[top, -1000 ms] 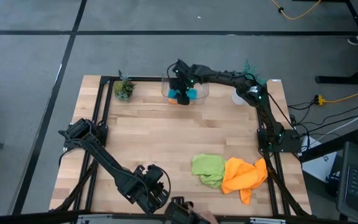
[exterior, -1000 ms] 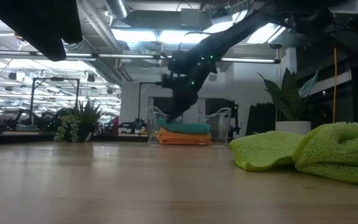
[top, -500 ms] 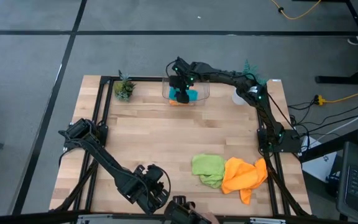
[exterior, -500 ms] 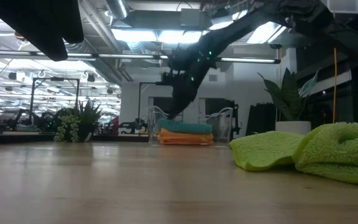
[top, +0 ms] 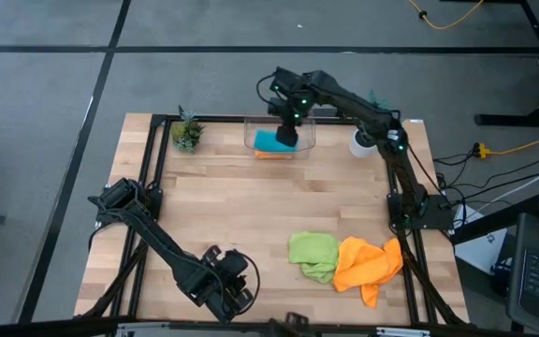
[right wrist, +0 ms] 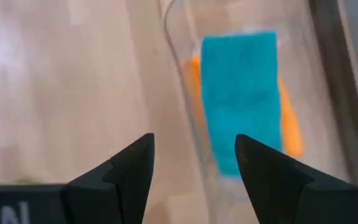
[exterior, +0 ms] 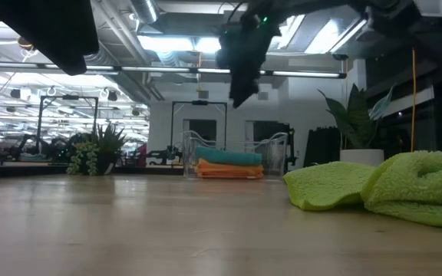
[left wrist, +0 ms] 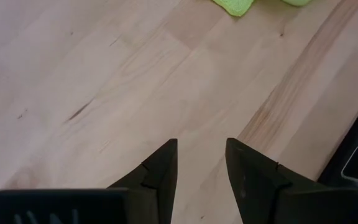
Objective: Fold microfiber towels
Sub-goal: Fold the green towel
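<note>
Towels in bin: a folded teal towel (top: 270, 140) lies on a folded orange towel (right wrist: 291, 127) inside the clear bin (top: 307, 140) at the table's far edge; you see the stack from the side in the low view.
Towels waiting: the lime green towel (top: 312, 255) and the second orange towel (top: 371, 264) sit crumpled and touching near the front right of the table (top: 251, 206), neither folded.
Right gripper (top: 288, 134): it hangs above the bin, jaws spread and empty, the teal towel showing between its fingers in the wrist view.
Left gripper (left wrist: 201, 163): parked low at the front left of the table, jaws parted over bare wood, carrying nothing.
Step, as you might judge it: two towels are done and stowed; two remain, so the task looks about half finished.
Risk one: if you swing the right arm toward the crumpled pair while low, a finger could clip the bin wall and drag or tip the bin.
Risk two: the green and orange towels overlap, so a careless pinch may lift both at once.
Hard to make out: where the two crumpled towels' edges and corners lie; the orange one possibly hangs over the table edge, but you cannot confirm it.
</note>
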Robot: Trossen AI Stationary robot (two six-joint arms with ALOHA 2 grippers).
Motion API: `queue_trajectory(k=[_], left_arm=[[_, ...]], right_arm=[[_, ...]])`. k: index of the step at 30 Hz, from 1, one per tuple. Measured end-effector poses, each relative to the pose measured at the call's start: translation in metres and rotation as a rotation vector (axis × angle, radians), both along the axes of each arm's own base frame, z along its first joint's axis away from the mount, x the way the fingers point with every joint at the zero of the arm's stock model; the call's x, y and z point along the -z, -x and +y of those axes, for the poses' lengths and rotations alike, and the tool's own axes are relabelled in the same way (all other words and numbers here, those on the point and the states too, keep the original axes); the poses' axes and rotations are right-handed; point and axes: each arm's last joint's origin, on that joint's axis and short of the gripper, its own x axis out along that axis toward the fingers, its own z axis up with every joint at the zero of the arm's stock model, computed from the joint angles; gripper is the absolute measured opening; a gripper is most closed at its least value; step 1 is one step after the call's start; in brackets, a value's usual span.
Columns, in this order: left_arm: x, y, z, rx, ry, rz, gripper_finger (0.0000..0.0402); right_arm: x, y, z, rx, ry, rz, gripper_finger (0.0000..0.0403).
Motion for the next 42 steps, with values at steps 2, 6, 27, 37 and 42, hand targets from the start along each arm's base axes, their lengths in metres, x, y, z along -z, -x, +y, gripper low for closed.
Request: queue_trajectory(k=[2, 6, 27, 37, 42], left_arm=[[0.000, 0.000, 0.000, 0.031, -0.016, 0.008, 0.0128], [0.000, 0.000, -0.001, 0.078, -0.035, 0.017, 0.0128], [-0.010, -0.056, 0.040, 0.669, -0.204, -0.004, 0.0128], [0.002, -0.098, 0.064, 0.766, -0.073, -0.153, 0.0130], [0.030, -0.120, 0.079, 0.753, -0.067, -0.158, 0.0130]], right_arm=[[-0.013, 0.009, 0.013, 0.010, -0.013, 0.011, 0.0226], [-0.043, 0.028, 0.046, -0.024, -0.022, 0.008, 0.0226], [-0.044, 0.189, 0.231, 0.500, -0.039, -0.085, 0.0226], [0.009, 0.226, 0.281, 0.643, -0.074, -0.072, 0.0226], [0.021, 0.232, 0.292, 0.667, -0.096, -0.044, 0.0226]])
